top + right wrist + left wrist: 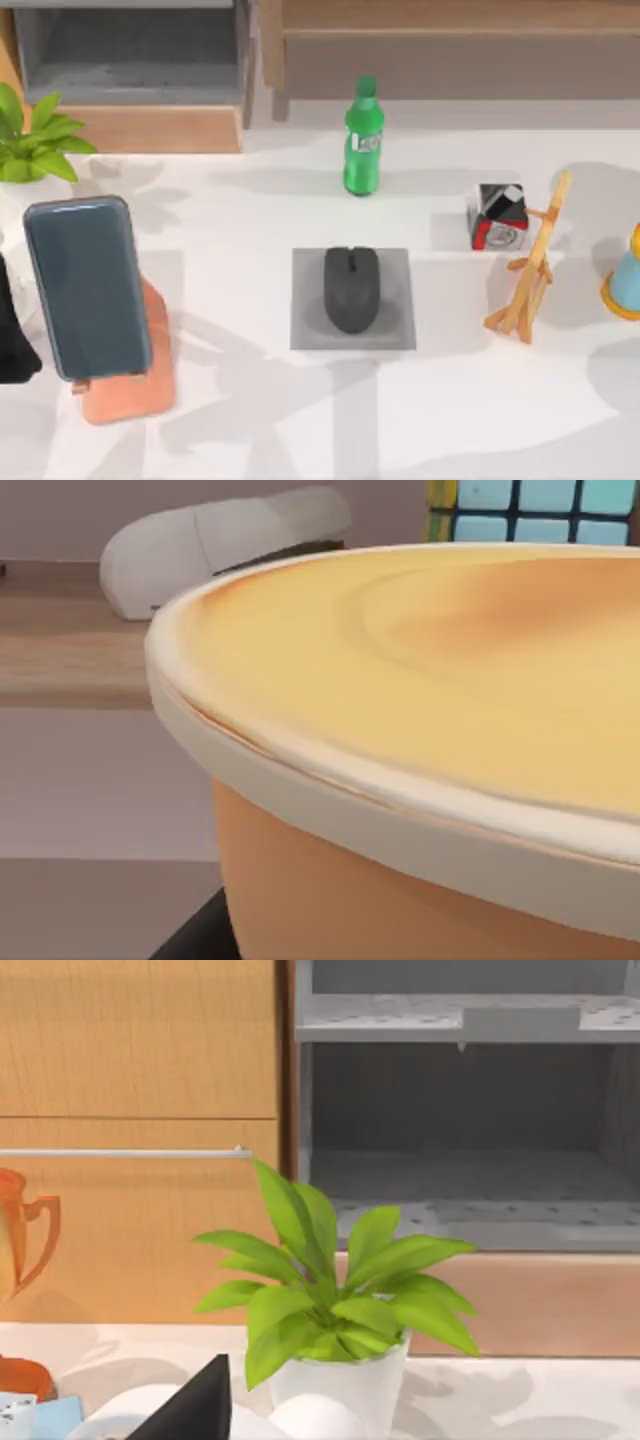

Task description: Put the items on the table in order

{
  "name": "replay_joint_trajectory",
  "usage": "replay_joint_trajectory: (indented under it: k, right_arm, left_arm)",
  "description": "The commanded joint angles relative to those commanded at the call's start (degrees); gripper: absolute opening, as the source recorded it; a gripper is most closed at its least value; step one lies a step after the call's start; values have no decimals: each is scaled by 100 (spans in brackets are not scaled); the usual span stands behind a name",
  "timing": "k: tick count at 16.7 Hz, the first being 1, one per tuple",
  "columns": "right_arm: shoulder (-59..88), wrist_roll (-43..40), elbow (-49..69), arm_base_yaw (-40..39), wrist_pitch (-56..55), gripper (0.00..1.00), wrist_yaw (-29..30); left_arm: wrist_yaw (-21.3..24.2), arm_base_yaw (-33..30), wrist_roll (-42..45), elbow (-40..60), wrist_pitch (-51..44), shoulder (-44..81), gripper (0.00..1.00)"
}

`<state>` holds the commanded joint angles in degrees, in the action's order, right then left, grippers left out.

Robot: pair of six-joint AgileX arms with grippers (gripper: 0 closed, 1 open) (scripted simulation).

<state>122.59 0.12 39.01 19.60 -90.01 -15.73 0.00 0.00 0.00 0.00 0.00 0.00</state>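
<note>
The black mouse (351,288) lies on a grey pad (305,335) in the middle of the white table (480,400). The dark blue-grey phone (88,285) leans upright on an orange stand (140,390) at the left. My left gripper (12,345) is a black shape at the table's left edge, just left of the phone and apart from it; a dark tip of it (195,1410) shows in the left wrist view. A dark part of my right gripper (195,935) sits low in the right wrist view, close against an orange tub with a cream rim (400,730).
A green bottle (363,140) stands behind the mouse. At the right are a red, black and white cube (497,215), a wooden stand (530,270) and a blue and yellow object (625,275) at the edge. A potted plant (35,140) (330,1290) sits at the back left, before a shelf.
</note>
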Motion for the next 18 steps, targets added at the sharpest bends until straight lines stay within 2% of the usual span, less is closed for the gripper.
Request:
replay_joint_trajectory:
  k: [7, 18]
  right_arm:
    - [-1095, -80, 873, -551, 652, 0, 1081]
    - [-703, -35, 3370, -2964, 3725, 0, 3192]
  left_arm:
    - [0, 0, 0, 0, 0, 0, 100]
    - [0, 0, 0, 0, 0, 0, 100]
